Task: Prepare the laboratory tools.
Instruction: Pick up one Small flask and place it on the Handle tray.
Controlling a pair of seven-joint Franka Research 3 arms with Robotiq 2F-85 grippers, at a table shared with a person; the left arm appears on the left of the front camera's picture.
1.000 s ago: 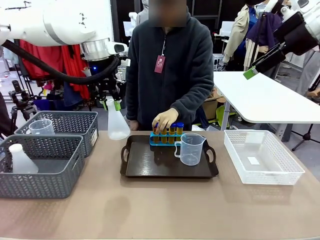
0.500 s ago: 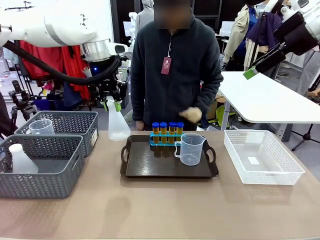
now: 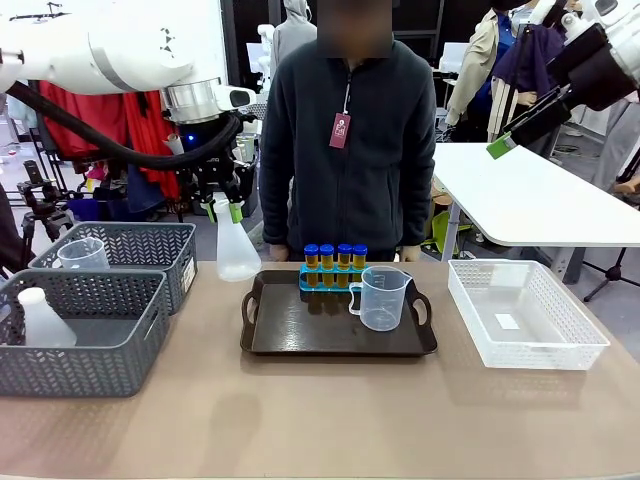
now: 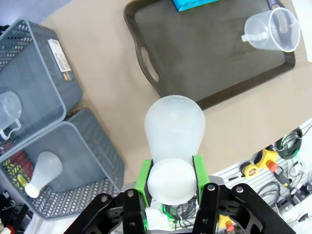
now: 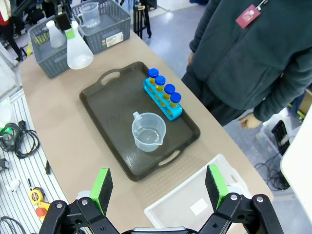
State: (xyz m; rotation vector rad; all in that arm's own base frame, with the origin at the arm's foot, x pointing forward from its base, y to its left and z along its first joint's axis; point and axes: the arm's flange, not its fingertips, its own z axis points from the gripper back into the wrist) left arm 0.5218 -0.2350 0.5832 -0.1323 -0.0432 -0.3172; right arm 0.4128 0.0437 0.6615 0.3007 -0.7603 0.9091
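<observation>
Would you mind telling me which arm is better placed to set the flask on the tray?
The left. Its gripper already holds the flask by the neck, just off the tray's left end. The right gripper hangs open and empty, high above the table.

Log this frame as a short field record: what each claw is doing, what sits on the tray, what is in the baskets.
left claw: shut on the neck of the frosted flask, held above the table beside the tray
right claw: open, raised, holding nothing
tray: blue rack of four blue-capped tubes at the far edge; clear beaker in front
grey baskets: one holds a beaker, the other a flask
white basket: a small label
</observation>
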